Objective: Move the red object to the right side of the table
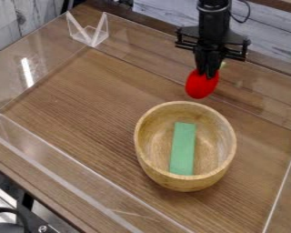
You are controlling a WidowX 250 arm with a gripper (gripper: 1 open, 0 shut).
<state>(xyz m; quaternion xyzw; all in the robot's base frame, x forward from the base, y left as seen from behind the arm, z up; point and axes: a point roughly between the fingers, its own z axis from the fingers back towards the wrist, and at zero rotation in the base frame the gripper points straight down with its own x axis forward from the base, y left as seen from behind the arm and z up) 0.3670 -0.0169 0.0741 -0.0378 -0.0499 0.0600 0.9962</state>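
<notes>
Single high oblique view — whole table [75,109]

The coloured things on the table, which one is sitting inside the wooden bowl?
The flat green block lies inside the wooden bowl. The red strawberry toy is outside it, beyond the bowl's far rim, gripped by the tool.

A flat green block [185,148] lies inside the round wooden bowl [149,138].
</notes>
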